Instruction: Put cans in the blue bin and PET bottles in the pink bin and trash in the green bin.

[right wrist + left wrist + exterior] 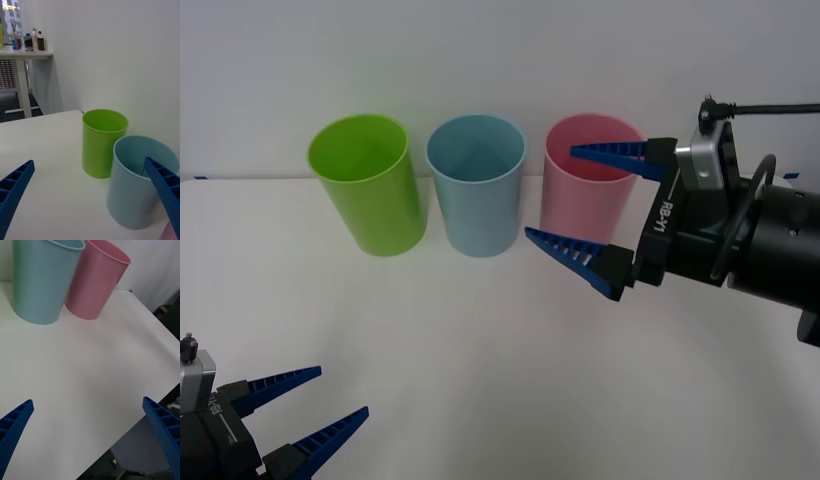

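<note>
While your right gripper [575, 195] hangs in front of the pink bin [580, 205], its fingers [565, 248] are spread wide with nothing between them: one finger crosses the pink bin's rim, the other sits lower, near the bin's base on the side toward the blue bin [476, 185].

Bins stand upright in a row at the back of the white table [480, 380], against the wall: green bin [368, 185] on your left, blue in the middle, pink on your right. Green and blue are just beside each other with a small gap; blue and pink look nearly touching in the left wrist view. You can see into the green and blue cups from the right wrist view; what shows of the insides looks bare.

Your left gripper [310, 405] is raised over the near left corner of the table, well apart from the bins, fingers [280, 383] parted and holding nothing.

Can't tell you where the trash is.
</note>
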`<state>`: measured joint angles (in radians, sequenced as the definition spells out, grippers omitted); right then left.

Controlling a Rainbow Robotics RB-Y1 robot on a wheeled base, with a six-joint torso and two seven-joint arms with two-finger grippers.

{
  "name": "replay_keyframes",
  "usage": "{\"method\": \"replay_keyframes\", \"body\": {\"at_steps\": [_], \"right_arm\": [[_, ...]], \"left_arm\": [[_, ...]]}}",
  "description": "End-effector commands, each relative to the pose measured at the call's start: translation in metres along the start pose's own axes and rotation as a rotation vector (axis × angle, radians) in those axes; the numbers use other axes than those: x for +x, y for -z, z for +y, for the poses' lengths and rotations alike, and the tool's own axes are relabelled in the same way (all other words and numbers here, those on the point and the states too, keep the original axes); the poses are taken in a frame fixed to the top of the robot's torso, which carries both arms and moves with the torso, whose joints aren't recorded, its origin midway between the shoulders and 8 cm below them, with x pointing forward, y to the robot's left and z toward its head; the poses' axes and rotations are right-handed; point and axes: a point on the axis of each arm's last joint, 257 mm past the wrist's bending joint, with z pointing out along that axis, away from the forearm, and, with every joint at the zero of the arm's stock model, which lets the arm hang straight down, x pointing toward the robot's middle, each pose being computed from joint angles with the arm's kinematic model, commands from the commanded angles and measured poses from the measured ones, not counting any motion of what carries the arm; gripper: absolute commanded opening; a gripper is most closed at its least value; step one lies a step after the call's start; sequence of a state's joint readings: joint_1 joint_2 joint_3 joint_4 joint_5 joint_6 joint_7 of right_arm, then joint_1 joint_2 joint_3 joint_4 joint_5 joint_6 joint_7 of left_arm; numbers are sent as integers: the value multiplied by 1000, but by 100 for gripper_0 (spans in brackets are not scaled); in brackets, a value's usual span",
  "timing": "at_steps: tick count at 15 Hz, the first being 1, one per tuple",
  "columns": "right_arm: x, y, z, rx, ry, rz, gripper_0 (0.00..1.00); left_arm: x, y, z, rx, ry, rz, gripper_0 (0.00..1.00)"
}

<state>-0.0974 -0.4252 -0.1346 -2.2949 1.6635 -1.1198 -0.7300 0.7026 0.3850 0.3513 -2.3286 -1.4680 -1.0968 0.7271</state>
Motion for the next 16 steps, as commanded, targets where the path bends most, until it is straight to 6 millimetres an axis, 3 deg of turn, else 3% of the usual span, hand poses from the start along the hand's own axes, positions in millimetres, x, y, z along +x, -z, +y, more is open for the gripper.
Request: {"method": "replay_keyframes", "body": {"at_steps": [1,5,10,13,16], "right_arm": [[40,30,15,16,13,97,100],[103,65,26,64,-2,225,100],[151,96,48,92,-9,281,100],[171,106,55,72,2,260,100],[176,109,58,62,17,216,100]], "left_arm": [[0,0,0,0,0,0,100],[0,0,0,0,0,0,100],[0,0,0,0,0,0,100],[0,0,0,0,0,0,100],[0,0,0,0,0,0,100]]}}
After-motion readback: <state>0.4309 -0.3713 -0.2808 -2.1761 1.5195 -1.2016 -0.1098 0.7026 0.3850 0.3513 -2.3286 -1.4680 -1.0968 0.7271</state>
